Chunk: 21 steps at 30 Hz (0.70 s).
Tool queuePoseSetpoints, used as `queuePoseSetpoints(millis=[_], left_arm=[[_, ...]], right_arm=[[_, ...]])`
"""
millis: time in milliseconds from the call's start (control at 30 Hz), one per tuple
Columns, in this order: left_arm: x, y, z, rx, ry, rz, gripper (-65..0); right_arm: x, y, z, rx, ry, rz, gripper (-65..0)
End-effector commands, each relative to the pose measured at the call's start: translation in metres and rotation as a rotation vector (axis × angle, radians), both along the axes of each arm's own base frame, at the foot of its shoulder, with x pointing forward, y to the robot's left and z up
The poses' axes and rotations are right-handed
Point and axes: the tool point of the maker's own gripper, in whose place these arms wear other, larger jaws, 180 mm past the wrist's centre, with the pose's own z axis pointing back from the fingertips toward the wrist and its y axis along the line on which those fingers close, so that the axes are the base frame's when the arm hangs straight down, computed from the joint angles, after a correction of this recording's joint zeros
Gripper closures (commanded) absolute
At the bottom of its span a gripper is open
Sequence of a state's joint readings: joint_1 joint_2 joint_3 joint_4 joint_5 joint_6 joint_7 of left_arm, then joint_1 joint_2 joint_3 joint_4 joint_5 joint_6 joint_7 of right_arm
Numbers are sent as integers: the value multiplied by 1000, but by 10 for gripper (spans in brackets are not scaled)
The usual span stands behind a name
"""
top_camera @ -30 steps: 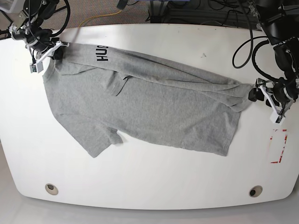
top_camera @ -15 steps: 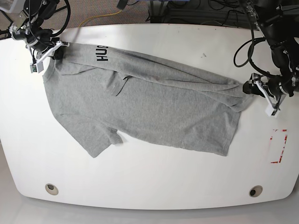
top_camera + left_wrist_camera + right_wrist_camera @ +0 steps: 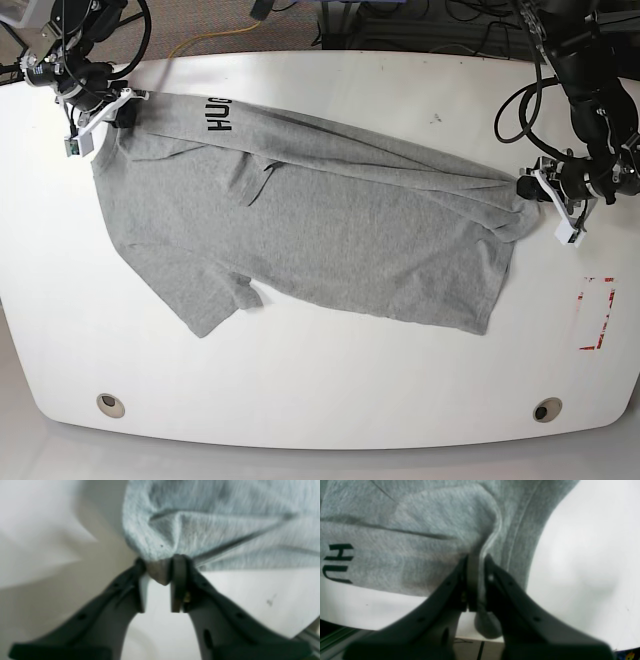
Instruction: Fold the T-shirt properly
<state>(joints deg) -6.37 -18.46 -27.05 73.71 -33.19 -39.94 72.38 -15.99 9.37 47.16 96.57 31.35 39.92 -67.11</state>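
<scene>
Fold barely begun: T-shirt (image 3: 320,225) folded over once lengthwise, both ends pinched, rest still to do.

From my seat: white table (image 3: 330,390), smooth, glossy, rounded corners, w/ the shirt lying across its middle, slanting from far-left corner toward right edge. Shirt = light heather-grey jersey, soft, matte, fine ribbing; one sleeve sticks out on near side, black block lettering (image 3: 219,115) at far-left end. Looks like one lengthwise fold in; I judge cross-folds and squaring-up remain, edges uneven, long creases near right end. Right gripper (image 3: 476,562) at shirt's far-left corner, jaws nearly together on a ridge of fabric by a seamed edge. Left gripper (image 3: 160,566) at shirt's right end, jaws narrowed on a bunched tuft, cloth puckered around it. Fingers (image 3: 178,580) dark, hard plastic.
</scene>
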Motion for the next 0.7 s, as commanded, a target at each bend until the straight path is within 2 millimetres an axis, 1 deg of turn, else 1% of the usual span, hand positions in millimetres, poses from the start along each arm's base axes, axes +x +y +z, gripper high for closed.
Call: queuePoseSetpoints(millis=[0,167,200,233,300,367,533,600,667], left_arm=[[16,9,18,12,-77,12,-111],[16,10,19,15,-79,13,-103],[17,10,19,15,-82,13,-85],[17,10,20,16,-85,12,-53],[21,9,28,30,-111,6,-4],[26,9,41,57,-153,-8,-1],[34,5,69,122,-234,-47,-10],[35,4,75,134,-253,-55,-11],[38,-2,76,139,-256,-78,-10]], right_arm=[[8,-5,11,-16,-43,4,-33],[8,-5,10,-17,-41,4,-33],[8,-5,10,-17,-41,4,-33],[8,-5,10,-17,-41,4,-33],[8,-5,10,-17,-41,4,-33],[8,-5,10,-17,-41,4,-33],[8,-5,10,-16,-41,3,-33],[8,-5,10,-16,-41,3,-33],[8,-5,10,-16,-41,3,-33]])
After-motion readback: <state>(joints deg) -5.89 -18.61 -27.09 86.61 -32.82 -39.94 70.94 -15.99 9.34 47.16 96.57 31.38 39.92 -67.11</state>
